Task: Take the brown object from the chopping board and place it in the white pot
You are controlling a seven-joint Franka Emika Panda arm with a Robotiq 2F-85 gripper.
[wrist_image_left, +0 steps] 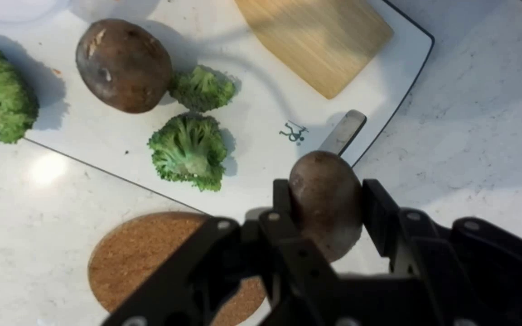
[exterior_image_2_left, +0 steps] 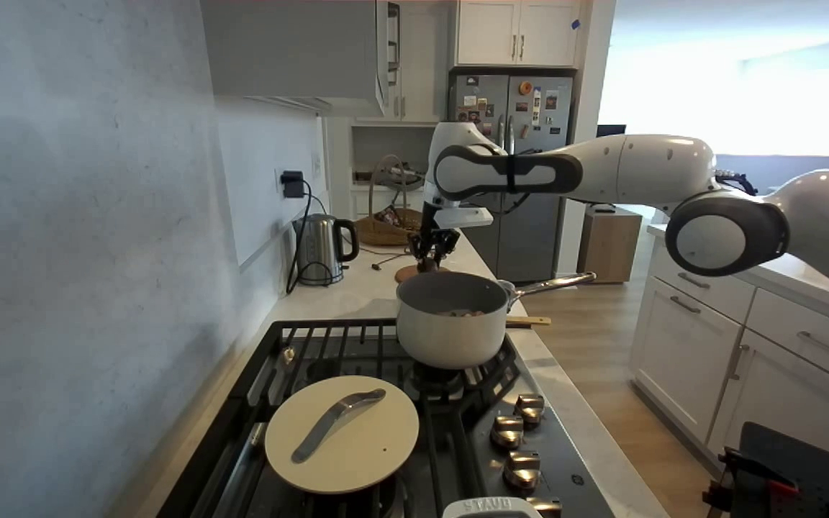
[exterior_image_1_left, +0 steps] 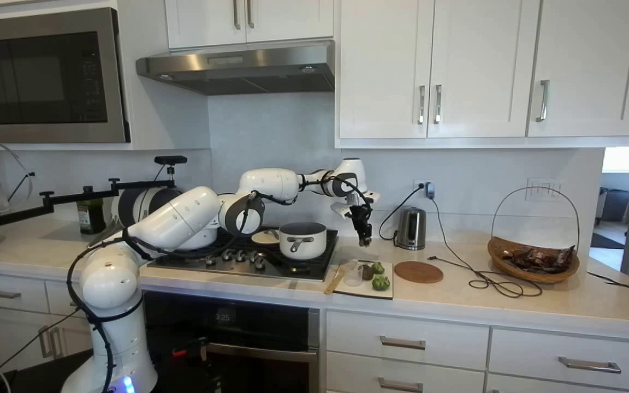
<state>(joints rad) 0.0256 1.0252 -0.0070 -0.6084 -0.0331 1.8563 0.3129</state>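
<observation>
Brown object (wrist_image_left: 326,219) held in the gripper (wrist_image_left: 326,194) above the counter (wrist_image_left: 469,213), apart from the white pot (exterior_image_1_left: 306,245)

In the wrist view I have the rounded brown object pinched between the finger pads (wrist_image_left: 376,213), one on either side; the jaws stand apart by its width. In line of sight it overlaps the edge of the chopping board (wrist_image_left: 256,154) and partly hides a grey metal strip (wrist_image_left: 345,131). On the board I see a similar brown item (wrist_image_left: 125,65), a small piece of broccoli (wrist_image_left: 203,88) at its side, and a broccoli floret (wrist_image_left: 189,151) just beside that piece; another floret (wrist_image_left: 0,93) shows at the left border of the view. The flat end of a wooden utensil (wrist_image_left: 320,45) lies near one corner. The brown disc (wrist_image_left: 138,258) rests on the counter just beside the board, partly behind the gripper.

In both exterior views I find the white pot upright on the stove (exterior_image_2_left: 569,450); in an exterior view some contents (exterior_image_2_left: 463,313) show inside, too little for me to name. A cream lid (exterior_image_2_left: 375,450) with a grey handle (exterior_image_2_left: 332,421) lies on the stove near the pot. A steel kettle (exterior_image_1_left: 411,229) and a basket (exterior_image_1_left: 530,275) stand on the counter.
</observation>
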